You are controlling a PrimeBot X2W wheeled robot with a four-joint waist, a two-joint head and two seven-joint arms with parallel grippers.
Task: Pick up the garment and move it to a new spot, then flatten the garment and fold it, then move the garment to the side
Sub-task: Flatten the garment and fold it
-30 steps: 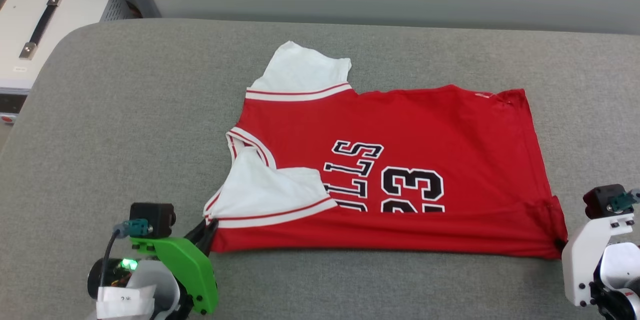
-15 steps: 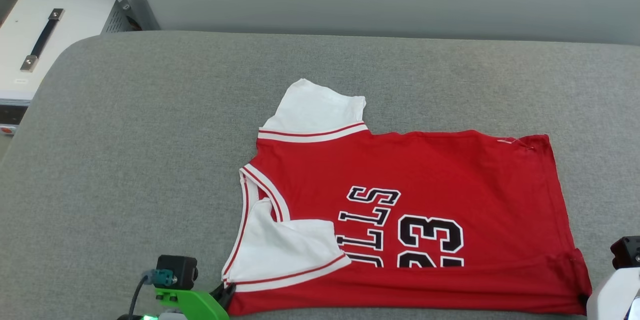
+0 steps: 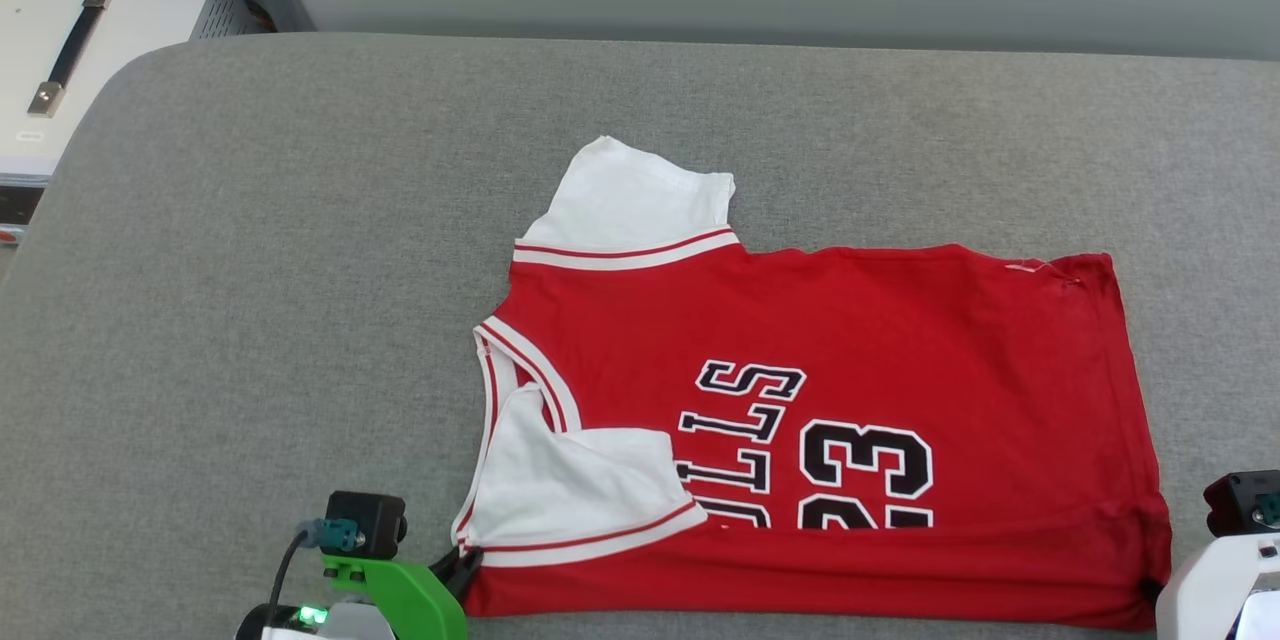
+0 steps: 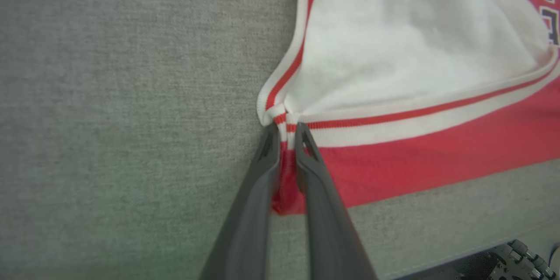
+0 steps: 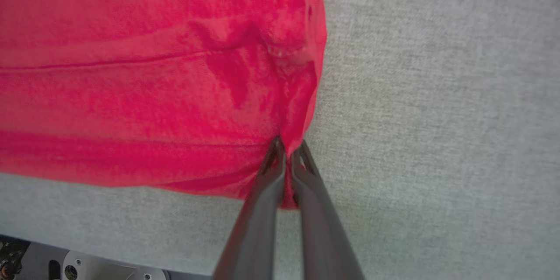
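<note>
Dragged toward the near edge of the table (image 3: 250,270) over the last second, the garment (image 3: 900,320) now sits farther from the table's far edge than it did, with little change in the last half second; the head camera has shifted a bit as well. Grey cloth covers the table, whose far-left corner is rounded. The garment lies flat and sideways on it, right of the table's middle, with the collar toward the table's left end, the hem toward its right, and the lower border almost at the near edge. Off the table's far-left corner stands a white case (image 3: 110,50) with a dark handle (image 3: 65,50). One white sleeve (image 3: 640,200) points to the table's far edge; the other sleeve (image 3: 580,490) is folded over the chest, covering part of the black lettering beside the number 23 (image 3: 865,475). At the near edge, the left gripper (image 4: 286,129) is clenched on the striped trim at the shoulder corner, and the right gripper (image 5: 288,146) pinches the red hem corner, cloth bunched between its fingers.
</note>
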